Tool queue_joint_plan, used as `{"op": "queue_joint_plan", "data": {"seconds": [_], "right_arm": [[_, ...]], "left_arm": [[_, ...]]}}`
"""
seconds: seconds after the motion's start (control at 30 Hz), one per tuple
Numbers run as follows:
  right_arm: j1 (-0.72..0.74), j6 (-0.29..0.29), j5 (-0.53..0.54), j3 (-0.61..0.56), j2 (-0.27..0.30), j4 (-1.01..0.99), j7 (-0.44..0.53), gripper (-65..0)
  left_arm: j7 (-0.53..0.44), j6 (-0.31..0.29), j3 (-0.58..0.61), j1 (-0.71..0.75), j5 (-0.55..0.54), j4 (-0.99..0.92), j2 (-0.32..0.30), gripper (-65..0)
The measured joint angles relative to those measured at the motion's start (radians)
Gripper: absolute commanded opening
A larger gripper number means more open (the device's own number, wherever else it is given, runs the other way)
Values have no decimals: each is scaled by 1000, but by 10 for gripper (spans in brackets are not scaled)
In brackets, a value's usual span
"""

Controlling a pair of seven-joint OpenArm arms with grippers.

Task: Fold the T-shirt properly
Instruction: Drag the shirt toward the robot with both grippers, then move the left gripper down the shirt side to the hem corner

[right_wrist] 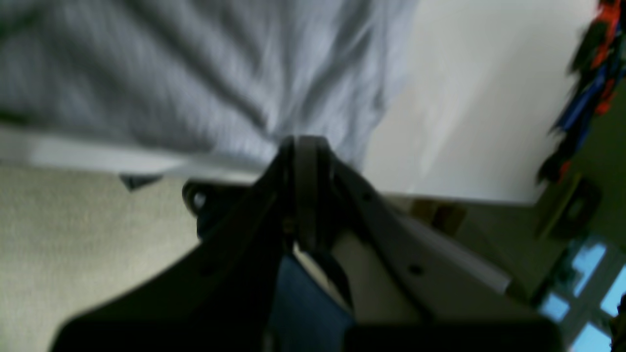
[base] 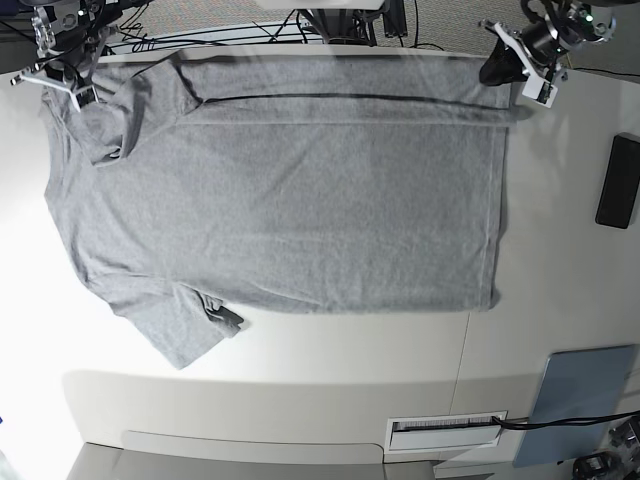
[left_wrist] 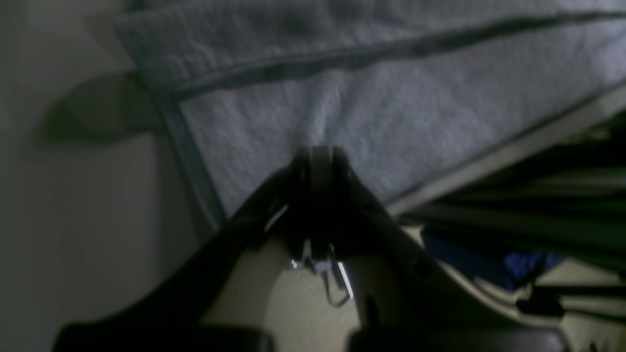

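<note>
The T-shirt (base: 280, 190) is lying spread flat on the table (base: 560, 290), its far edge folded over. The left gripper (left_wrist: 320, 151) and right gripper (right_wrist: 305, 142) are each pinching shirt fabric, jaws together; blur and darkness are obscuring both wrist views.

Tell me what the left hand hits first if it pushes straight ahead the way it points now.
Almost certainly the T-shirt: the shut left hand already sits at the grey cloth, seemingly pinching it, with the folded strip next in line. Depth is blurry, so contact is likely, not certain.
</note>
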Motion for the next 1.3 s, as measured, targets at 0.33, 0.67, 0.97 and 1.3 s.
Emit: {"op": "queue_joint_plan", "data": {"seconds": [0.33,0.67,0.97,1.3], "right_arm": [[4,-4,69,0,1,50,88,-650],[102,-5,79,0,-1,49,98,-650],[182,-2,78,0,2,48,106,-381],[343,-3,82,0,1,48,173,-366]], "left_arm": [[52,1,3,7,19,35,-48,-641],[138,29,10,18,89,149,-45,-350],[226,55,-107,22,59,346,-45,-319],[230,138,-188,-196,-35,301,-45,-319]]}}
